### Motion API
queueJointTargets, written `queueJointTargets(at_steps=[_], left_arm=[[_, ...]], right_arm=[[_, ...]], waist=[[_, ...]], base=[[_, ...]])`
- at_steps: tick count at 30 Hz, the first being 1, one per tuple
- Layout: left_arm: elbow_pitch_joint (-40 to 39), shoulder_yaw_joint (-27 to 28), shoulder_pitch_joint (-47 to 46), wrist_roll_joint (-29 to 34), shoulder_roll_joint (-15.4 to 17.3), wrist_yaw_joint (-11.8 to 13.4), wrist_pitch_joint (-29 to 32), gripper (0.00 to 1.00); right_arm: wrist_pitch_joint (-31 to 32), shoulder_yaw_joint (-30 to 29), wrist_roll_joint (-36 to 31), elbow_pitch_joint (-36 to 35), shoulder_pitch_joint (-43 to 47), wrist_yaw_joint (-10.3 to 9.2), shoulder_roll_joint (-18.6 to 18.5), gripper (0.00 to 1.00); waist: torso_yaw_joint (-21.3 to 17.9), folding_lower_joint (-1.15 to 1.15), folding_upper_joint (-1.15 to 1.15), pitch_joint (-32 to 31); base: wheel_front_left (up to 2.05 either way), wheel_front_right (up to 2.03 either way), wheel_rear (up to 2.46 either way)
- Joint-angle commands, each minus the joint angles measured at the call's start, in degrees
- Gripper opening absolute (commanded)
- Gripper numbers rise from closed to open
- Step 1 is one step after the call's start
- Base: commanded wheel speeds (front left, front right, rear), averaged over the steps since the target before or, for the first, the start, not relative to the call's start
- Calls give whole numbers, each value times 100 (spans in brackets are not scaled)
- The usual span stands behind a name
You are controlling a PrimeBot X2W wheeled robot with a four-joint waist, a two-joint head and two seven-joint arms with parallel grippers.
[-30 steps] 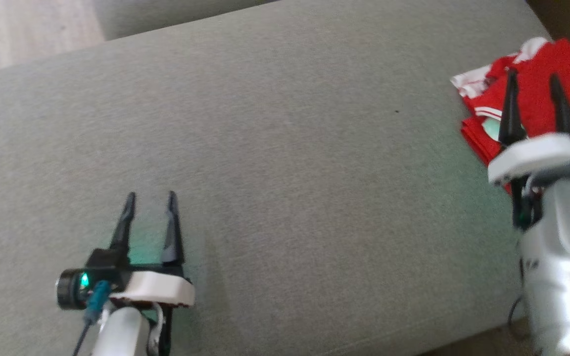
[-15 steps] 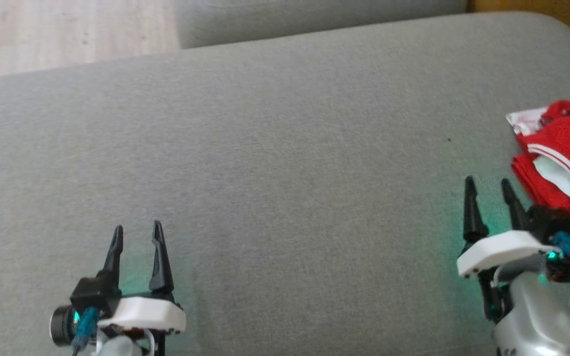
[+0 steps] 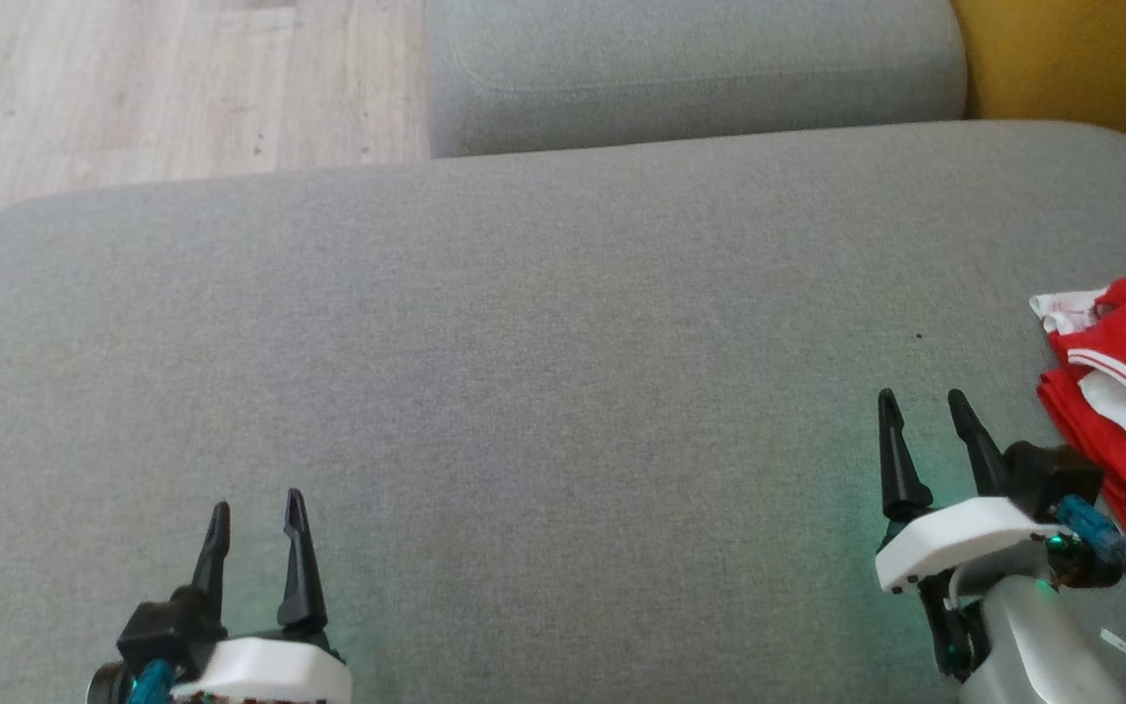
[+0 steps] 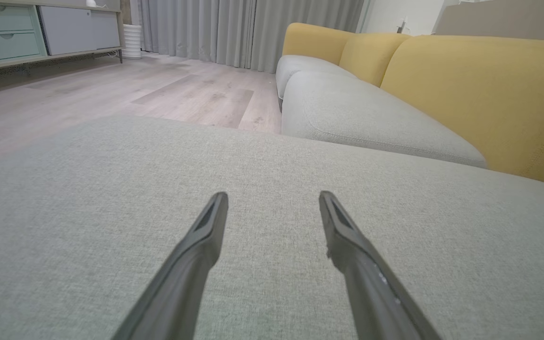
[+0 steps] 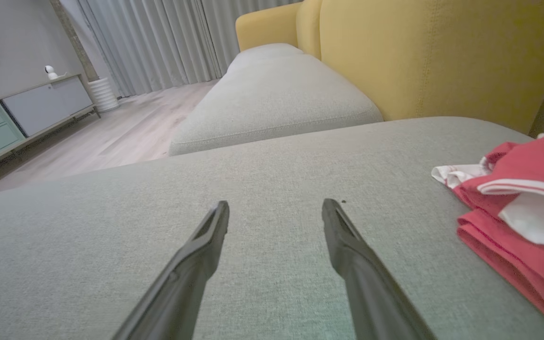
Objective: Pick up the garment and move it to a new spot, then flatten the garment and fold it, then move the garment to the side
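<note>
Garment (image 3: 1096,440) untouched by either gripper. Left gripper (image 3: 257,504), lower left of head view: fingers apart, nothing between, over gray cushion (image 3: 524,342). Right gripper (image 3: 920,396), lower right: fingers apart, nothing between, over same cushion. Garment red with white trim, folded in layers, lying on cushion at right edge of frame, mid-height, just right of right gripper. Farther: second gray cushion (image 3: 690,78) top centre; wood floor (image 3: 162,88) upper left; yellow backrest (image 3: 1061,59) upper right.
</note>
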Motion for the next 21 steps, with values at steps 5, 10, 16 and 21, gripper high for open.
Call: queueJointTargets(at_steps=[5,10,16,21], left_arm=[[-130,275,-67,117,20,-3,-55,100],[-75,287,-37,163,20,34,-55,100],[158,55,107,126,-3,0,14,0],[444,42,189,12,-12,-8,79,0]], right_arm=[[-37,249,-1,-350,-42,-5,-6,100],[-37,288,66,-399,0,-5,-6,100],[6,152,67,-139,94,0,4,0],[55,131,185,123,289,0,16,0]], waist=[[72,1,0,-114],[110,1,0,-165],[130,1,0,-184],[130,1,0,-184]], base=[[0,0,0],[0,0,0],[0,0,0],[0,0,0]])
